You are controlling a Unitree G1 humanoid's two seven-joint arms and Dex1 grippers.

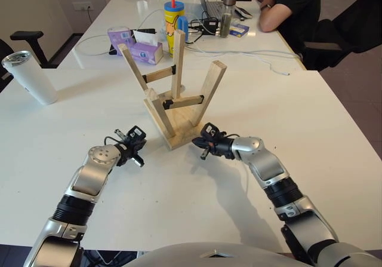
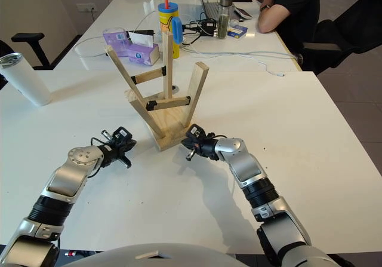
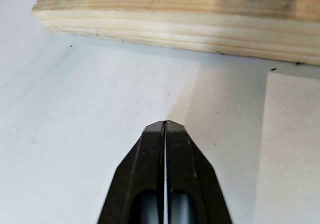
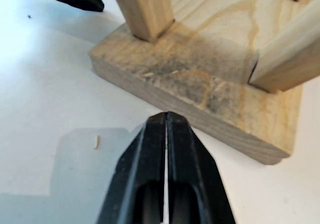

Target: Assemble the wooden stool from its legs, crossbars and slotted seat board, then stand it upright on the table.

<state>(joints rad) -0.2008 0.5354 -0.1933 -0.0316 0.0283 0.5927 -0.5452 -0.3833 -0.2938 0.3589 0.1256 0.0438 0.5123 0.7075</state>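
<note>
Where pale, grainy pine meets the smooth white table (image 1: 310,123), the stool (image 1: 176,103) sits inverted at the frame's centre. Its flat rectangular seat board (image 4: 220,103) lies on the surface, and square-cut legs (image 1: 132,67) splay upward, joined by crossbars (image 1: 159,74) with dark end fittings. The black left gripper (image 3: 165,126) and right gripper (image 4: 166,116) have jaws pressed together on nothing, their tips near the board's edge. A white tumbler (image 1: 28,76) stands at upper left.

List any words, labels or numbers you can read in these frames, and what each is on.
No text can be read.
purple tissue packs: print too small to read.
yellow cup: printed design, no words can be made out.
blue box: print blurred.
stool, white tumbler: no markings visible.
</note>
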